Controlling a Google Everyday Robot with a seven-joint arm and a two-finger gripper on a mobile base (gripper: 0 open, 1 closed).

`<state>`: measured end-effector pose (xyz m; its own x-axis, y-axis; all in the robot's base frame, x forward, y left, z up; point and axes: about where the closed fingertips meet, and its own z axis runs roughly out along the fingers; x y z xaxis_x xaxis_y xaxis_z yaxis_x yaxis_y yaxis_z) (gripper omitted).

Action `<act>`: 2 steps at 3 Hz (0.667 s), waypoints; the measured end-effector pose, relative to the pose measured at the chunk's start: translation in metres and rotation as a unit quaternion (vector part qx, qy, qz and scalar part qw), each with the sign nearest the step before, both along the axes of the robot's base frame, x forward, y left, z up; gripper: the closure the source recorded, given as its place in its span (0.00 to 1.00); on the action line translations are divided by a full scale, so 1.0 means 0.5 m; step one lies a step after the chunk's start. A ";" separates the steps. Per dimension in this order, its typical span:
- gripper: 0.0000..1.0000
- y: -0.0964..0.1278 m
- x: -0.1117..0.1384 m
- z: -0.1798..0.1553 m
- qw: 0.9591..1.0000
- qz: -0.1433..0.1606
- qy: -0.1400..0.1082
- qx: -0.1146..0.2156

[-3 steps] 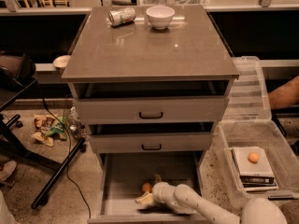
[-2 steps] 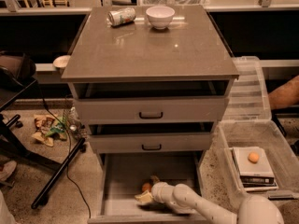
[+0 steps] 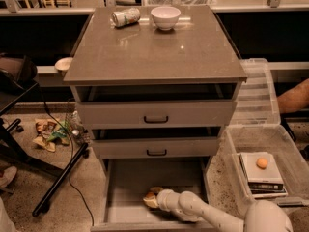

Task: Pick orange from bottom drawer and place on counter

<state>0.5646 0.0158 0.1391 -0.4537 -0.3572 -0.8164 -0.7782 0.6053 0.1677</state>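
The bottom drawer (image 3: 125, 187) is pulled open under the grey cabinet. My gripper (image 3: 151, 198) reaches into it from the lower right, low over the drawer floor near its middle. The orange (image 3: 155, 191) shows only as a small dull patch right at the gripper's tip, mostly covered by it. I cannot tell whether it is held. The counter (image 3: 154, 52) is the glossy grey-brown cabinet top above.
A white bowl (image 3: 165, 17) and a tipped can (image 3: 125, 17) sit at the counter's back. Two upper drawers stand slightly open. A clear bin (image 3: 285, 144) at the right holds a white box with a second orange (image 3: 262, 163). Cables and litter lie on the floor at the left.
The gripper has edged slightly closer over the orange, which shows less than before. The rest is unchanged.
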 end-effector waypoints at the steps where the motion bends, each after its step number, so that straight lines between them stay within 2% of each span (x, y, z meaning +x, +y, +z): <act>1: 0.89 -0.007 -0.012 -0.006 1.000 0.000 0.006 -0.005; 2: 1.00 -0.028 -0.018 0.030 1.000 -0.002 -0.009 -0.005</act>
